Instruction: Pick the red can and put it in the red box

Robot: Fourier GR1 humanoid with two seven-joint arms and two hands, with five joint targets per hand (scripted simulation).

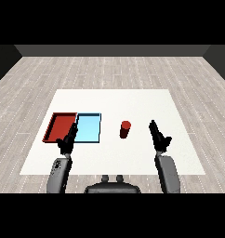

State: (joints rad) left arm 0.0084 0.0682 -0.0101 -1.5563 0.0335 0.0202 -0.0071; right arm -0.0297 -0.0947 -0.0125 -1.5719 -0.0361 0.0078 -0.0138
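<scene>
Reaching in from 5 o'clock, right hand (159, 137): fingers straight, holding nothing. Left hand (68, 141) at 7 o'clock, fingers relaxed, overlapping seam between trays. Red can (125, 129) upright at centre, bare white table (133, 160) all round. Red tray (54, 126) touching light blue tray (91, 128), 9 o'clock. Grey plank floor (109, 69) beyond.

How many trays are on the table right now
2. The red tray lies at the table's left side, and the light blue tray sits right beside it, on the side nearer the red can. None appears hidden.
</scene>
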